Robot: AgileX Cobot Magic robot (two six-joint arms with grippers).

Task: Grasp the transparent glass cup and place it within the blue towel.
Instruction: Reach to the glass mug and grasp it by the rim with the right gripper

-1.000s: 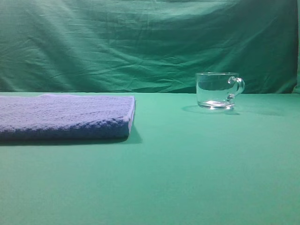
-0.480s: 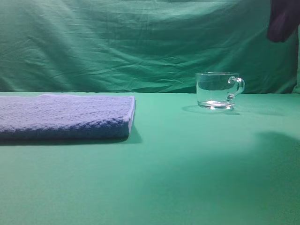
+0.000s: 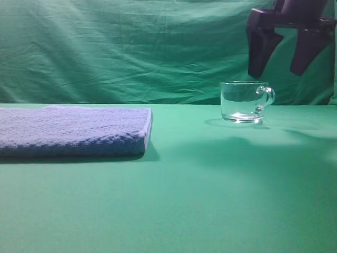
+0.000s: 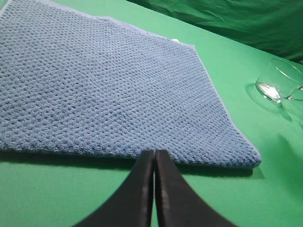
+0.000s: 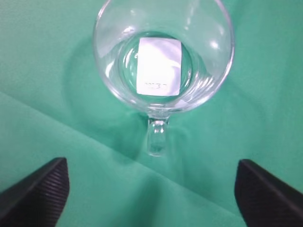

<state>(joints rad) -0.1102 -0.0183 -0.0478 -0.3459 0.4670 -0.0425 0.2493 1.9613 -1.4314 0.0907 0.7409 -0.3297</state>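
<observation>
The transparent glass cup (image 3: 244, 102) stands upright on the green cloth at the right, its handle pointing right. From above, the cup (image 5: 163, 53) shows a white label under its base and its handle toward the camera. My right gripper (image 3: 279, 68) hangs open above the cup, slightly to its right, apart from it; its dark fingertips (image 5: 45, 189) flank the lower corners of the wrist view, gripper (image 5: 151, 182) empty. The blue towel (image 3: 71, 130) lies flat at the left. My left gripper (image 4: 154, 152) is shut and empty at the towel's (image 4: 104, 85) near edge. The cup (image 4: 280, 86) sits at that view's right edge.
A green cloth covers the table (image 3: 210, 200) and hangs as a wrinkled backdrop (image 3: 131, 47) behind it. A fold of cloth runs across below the cup in the right wrist view. Open tabletop separates the towel from the cup.
My right arm has come down into view from the top right and now hangs over the cup with its fingers spread wide. Cup and towel have not moved.
</observation>
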